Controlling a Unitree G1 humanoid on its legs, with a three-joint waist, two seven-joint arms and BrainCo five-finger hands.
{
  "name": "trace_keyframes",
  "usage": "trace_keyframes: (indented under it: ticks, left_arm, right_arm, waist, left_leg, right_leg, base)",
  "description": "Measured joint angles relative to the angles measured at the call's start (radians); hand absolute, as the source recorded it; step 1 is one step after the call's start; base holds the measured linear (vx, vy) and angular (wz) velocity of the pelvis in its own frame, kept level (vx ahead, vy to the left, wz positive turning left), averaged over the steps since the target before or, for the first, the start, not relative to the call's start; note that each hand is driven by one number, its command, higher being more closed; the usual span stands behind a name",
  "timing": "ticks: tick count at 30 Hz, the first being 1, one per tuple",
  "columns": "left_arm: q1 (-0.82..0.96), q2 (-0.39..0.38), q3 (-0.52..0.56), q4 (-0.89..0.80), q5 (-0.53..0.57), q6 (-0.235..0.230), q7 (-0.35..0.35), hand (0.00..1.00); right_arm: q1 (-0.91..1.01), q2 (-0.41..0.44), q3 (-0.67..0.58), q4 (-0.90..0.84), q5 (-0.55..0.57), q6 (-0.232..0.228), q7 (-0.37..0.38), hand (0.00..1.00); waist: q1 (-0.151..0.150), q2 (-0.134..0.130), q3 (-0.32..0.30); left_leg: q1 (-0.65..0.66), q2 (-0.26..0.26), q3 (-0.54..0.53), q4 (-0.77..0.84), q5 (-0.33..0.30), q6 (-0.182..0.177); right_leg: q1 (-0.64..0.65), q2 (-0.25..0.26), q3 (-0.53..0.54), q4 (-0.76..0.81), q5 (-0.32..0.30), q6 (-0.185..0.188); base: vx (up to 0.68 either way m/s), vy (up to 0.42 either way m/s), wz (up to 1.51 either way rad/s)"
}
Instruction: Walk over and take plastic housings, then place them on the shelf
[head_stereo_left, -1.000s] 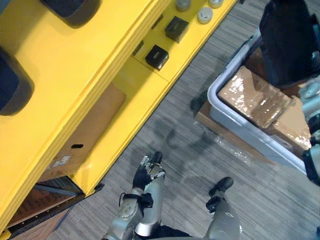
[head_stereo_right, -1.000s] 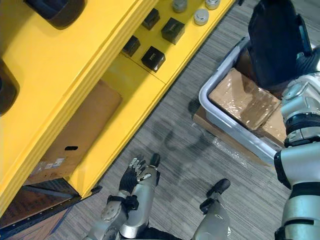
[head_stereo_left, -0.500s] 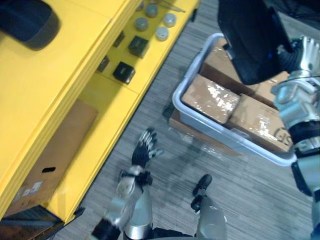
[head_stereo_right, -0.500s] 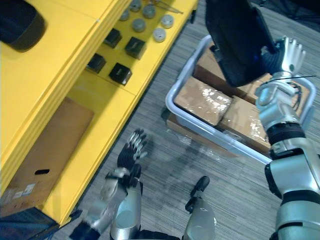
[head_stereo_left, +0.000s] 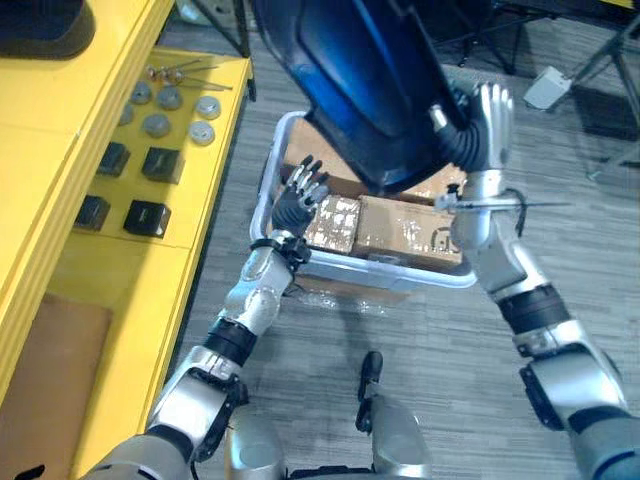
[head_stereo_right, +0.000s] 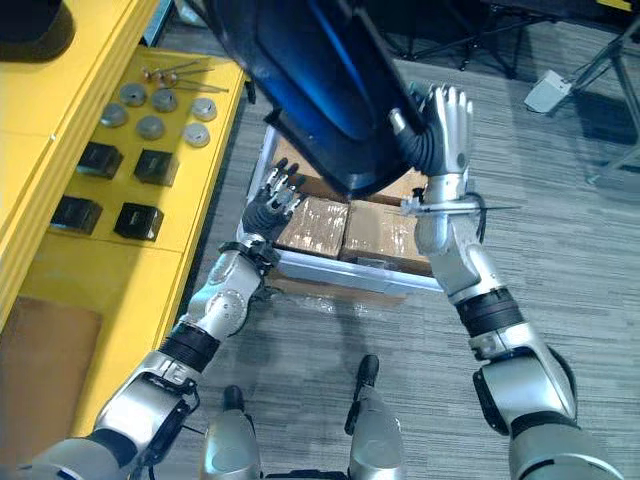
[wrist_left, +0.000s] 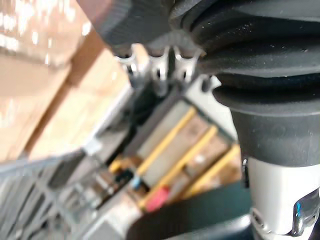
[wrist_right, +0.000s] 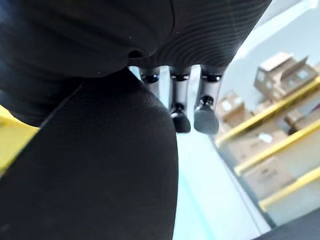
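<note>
Wrist view shows fingers (wrist_right: 180, 100) of right hand (head_stereo_right: 447, 115) straight against black housing (head_stereo_right: 310, 70).

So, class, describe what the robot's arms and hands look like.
The left arm and right arm are silver-grey rounded segments with black joint bands. The left hand and right hand have silver fingers with dark tips and dark ribbed wrist covers.
</note>
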Motion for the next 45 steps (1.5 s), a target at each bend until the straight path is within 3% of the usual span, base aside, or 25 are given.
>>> trace_keyframes:
  ticks: [8,12,13,18,21,29,43,44,45]
  left_arm:
    - [0.018,-0.039,-0.013,-0.041,-0.010,0.007,0.003,0.00]
    - [0.051,-0.046,-0.023,-0.070,-0.039,0.006,0.010,0.00]
    - [0.058,-0.046,-0.024,-0.076,-0.040,0.006,0.012,1.00]
    - [0.074,-0.045,-0.035,-0.116,-0.033,0.008,0.068,1.00]
    - [0.083,-0.046,-0.043,-0.127,-0.009,0.017,0.138,1.00]
    - [0.096,-0.044,-0.001,-0.133,0.101,0.014,0.233,1.00]
    - [0.132,-0.065,-0.001,-0.147,0.050,-0.003,0.242,1.00]
    - [0.132,-0.066,-0.001,-0.147,0.051,-0.003,0.242,1.00]
    - [0.133,-0.067,-0.001,-0.147,0.055,-0.005,0.243,1.00]
  right_arm:
    - [0.079,0.031,0.047,0.002,-0.018,-0.016,0.060,1.00]
    - [0.119,0.058,0.056,0.002,-0.016,-0.023,0.066,1.00]
    - [0.127,0.061,0.058,0.003,-0.015,-0.023,0.066,1.00]
    - [0.155,0.081,0.067,0.012,0.004,-0.023,0.061,1.00]
    - [0.179,0.094,0.075,0.023,0.010,-0.023,0.054,1.00]
    - [0.217,0.142,0.115,0.005,0.014,-0.050,0.011,1.00]
    - [0.291,0.169,0.122,-0.037,0.034,-0.053,-0.033,1.00]
    - [0.294,0.174,0.122,-0.038,0.045,-0.053,-0.033,0.00]
    - [0.297,0.177,0.121,-0.039,0.048,-0.053,-0.034,0.00]
  waist:
    - [-0.001,0.043,-0.082]
    - [0.002,0.046,-0.108]
    - [0.003,0.046,-0.108]
    - [0.003,0.051,-0.115]
    - [0.004,0.060,-0.147]
    - [0.010,0.061,-0.165]
    - [0.012,0.036,-0.207]
    - [0.012,0.034,-0.208]
    - [0.012,0.034,-0.211]
  left_leg:
    - [0.067,-0.006,0.018,-0.027,0.000,0.000]
    - [0.069,-0.009,0.016,-0.032,-0.002,0.001]
    - [0.075,-0.010,0.016,-0.037,-0.002,0.001]
    - [0.086,-0.013,0.016,-0.048,-0.001,0.000]
    - [0.085,-0.014,0.016,-0.058,0.002,-0.003]
    - [0.086,-0.015,0.014,-0.062,0.002,-0.003]
    - [0.115,-0.016,0.014,-0.086,0.009,-0.004]
    - [0.121,-0.017,0.015,-0.090,0.011,-0.004]
    - [0.121,-0.017,0.015,-0.092,0.012,-0.004]
  right_leg:
    - [0.065,0.000,-0.003,-0.039,0.005,0.007]
    - [0.087,-0.001,-0.009,-0.063,0.008,0.012]
    - [0.096,-0.002,-0.011,-0.072,0.009,0.013]
    - [0.110,-0.002,-0.014,-0.087,0.016,0.013]
    - [0.110,-0.001,-0.017,-0.099,0.025,0.017]
    - [0.113,-0.001,-0.021,-0.100,0.025,0.017]
    - [0.131,-0.001,-0.024,-0.101,0.025,0.017]
    - [0.134,-0.001,-0.024,-0.101,0.025,0.017]
    - [0.135,-0.001,-0.024,-0.101,0.025,0.017]
  base:
    - [0.05,0.028,-0.01]
    - [-0.03,0.019,0.04]
    - [-0.04,0.016,0.01]
    - [-0.01,0.003,0.00]
    - [0.04,0.024,0.01]
    - [0.03,0.021,0.01]
    - [0.00,0.000,0.00]
    - [0.00,0.000,0.00]
    - [0.00,0.000,0.00]
